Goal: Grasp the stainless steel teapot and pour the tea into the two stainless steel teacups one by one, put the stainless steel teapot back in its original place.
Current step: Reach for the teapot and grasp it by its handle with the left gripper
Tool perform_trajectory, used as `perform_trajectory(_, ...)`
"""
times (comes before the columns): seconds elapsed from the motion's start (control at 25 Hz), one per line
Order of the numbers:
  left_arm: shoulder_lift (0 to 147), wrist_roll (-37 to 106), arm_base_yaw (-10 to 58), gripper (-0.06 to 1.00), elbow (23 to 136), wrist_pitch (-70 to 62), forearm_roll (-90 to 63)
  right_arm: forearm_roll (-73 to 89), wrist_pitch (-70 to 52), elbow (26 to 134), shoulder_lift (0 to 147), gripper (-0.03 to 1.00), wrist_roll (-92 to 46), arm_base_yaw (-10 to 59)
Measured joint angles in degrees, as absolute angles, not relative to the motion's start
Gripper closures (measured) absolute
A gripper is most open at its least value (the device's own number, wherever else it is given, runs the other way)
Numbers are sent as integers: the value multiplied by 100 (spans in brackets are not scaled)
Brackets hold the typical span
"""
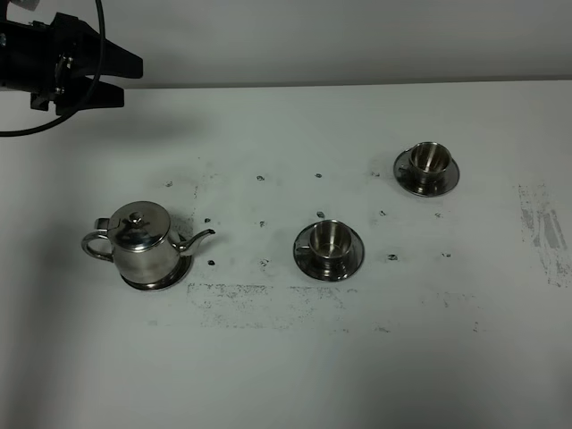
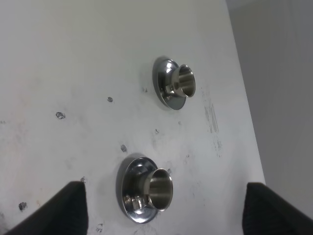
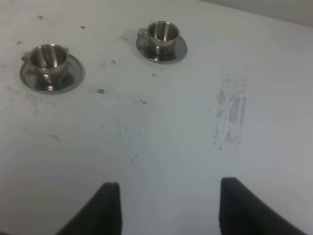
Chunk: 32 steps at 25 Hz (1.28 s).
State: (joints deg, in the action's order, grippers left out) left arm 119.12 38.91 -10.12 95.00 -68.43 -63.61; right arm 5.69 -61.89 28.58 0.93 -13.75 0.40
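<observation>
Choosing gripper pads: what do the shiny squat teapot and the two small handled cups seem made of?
Shiny squat teapot: likely polished stainless steel, mirror-bright with sharp reflections. Near cup and far cup: the same silvery metal, insides duller, perhaps brushed. Plating cannot be ruled out.

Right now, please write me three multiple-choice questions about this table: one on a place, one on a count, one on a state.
1. In the high view, the teapot stands: A. left of both teacups; B. between them; C. right of both.
2. How many teacups are there? A. one; B. two; C. three.
3. The teapot is: A. lifted by an end effector; B. lying on its side; C. upright on its tray.
Answers: 1 A, both teacups lie to its right; 2 B, two show and no third; 3 C, its base rests on the tray and nothing grips it.
</observation>
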Motion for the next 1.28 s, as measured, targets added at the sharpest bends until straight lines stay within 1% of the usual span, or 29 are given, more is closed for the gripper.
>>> perform_trajectory(0.2,11912,3950,-1012,32,9500,-6843,-6361,569,-6189,2858,93,54,-1375,53)
perform_trajectory(0.48,11912,3979,-1012,32,9500,-6843,-6361,585,-6189,2858,93,54,-1375,332)
perform_trajectory(0.84,11764,4011,-1012,32,9500,-6843,-6322,590,-6189,2858,93,54,-1375,382)
perform_trajectory(1.08,10689,4031,-1012,32,9500,-6730,-5976,590,-6189,2858,93,54,-1375,382)
perform_trajectory(1.28,9344,3537,-1012,32,9500,-6386,-5033,590,-6189,2858,93,54,-1375,382)
